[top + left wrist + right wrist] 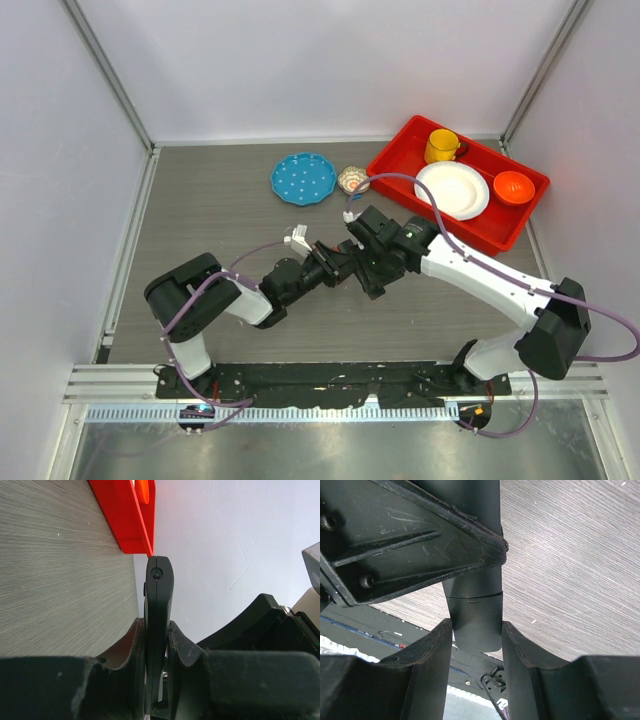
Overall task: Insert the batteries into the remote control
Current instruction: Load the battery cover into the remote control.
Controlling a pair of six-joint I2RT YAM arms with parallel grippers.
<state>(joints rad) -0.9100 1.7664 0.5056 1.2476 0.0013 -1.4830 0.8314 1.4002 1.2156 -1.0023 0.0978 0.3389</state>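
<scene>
Both grippers meet above the middle of the table. The remote control [159, 595] is a slim black bar, seen edge-on in the left wrist view, and my left gripper [156, 627] is shut on its thin sides. In the right wrist view the remote control's [475, 622] rounded end, with a seam line across it, sits between the fingers of my right gripper [476, 630], which press on both its edges. From above, the left gripper [335, 262] and right gripper [366, 266] face each other, hiding the remote. The batteries lie on the table, just in front of the small patterned object.
A red tray [400, 150] at the back right holds a yellow mug [441, 146], a white plate [452, 190] and an orange bowl [513, 186]. A blue dotted plate [303, 178] and a small patterned object [353, 179] lie left of it.
</scene>
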